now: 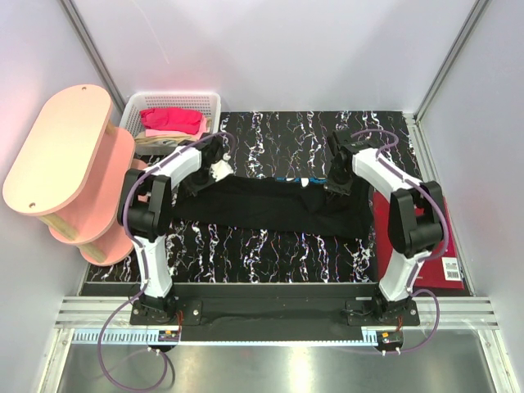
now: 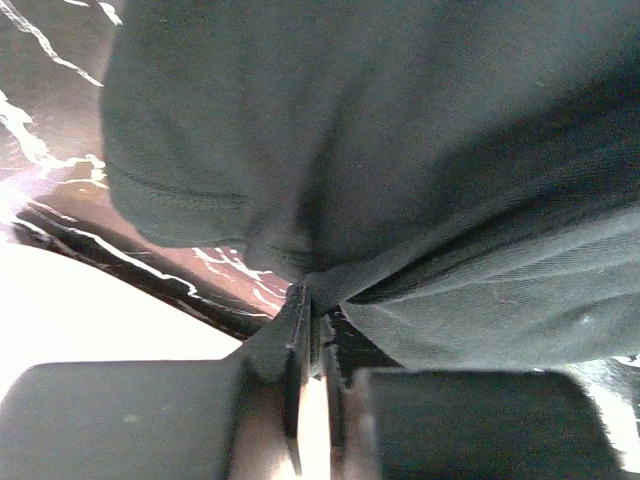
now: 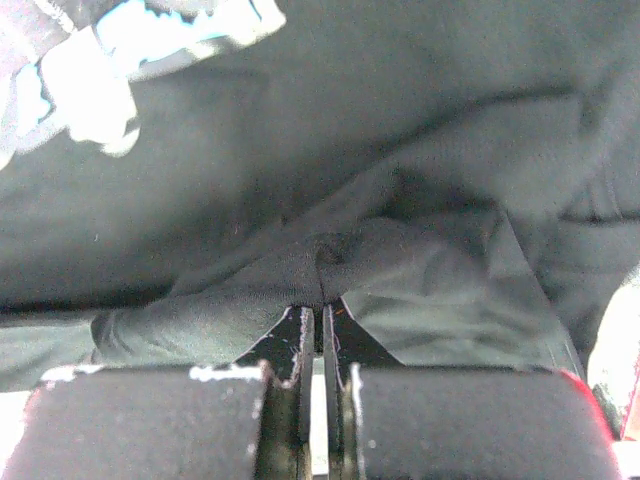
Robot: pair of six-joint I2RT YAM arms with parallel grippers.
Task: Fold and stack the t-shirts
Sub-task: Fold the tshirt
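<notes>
The black t-shirt (image 1: 270, 205) lies stretched across the middle of the marbled table, its white-and-blue print (image 1: 296, 179) showing at the far edge. My left gripper (image 1: 214, 168) is shut on the shirt's far left edge; the left wrist view shows the cloth (image 2: 400, 150) pinched at the jaw tips (image 2: 312, 305). My right gripper (image 1: 337, 182) is shut on the far right edge, cloth (image 3: 330, 200) bunched at its tips (image 3: 322, 308). A bright pink t-shirt (image 1: 172, 120) lies in the white basket. A dark red book (image 1: 413, 237) lies at the table's right side.
The white mesh basket (image 1: 209, 102) stands at the back left, with a pale cloth (image 1: 160, 142) under the pink one. A pink three-tier shelf (image 1: 65, 155) stands left of the table. Grey walls close in the table on three sides.
</notes>
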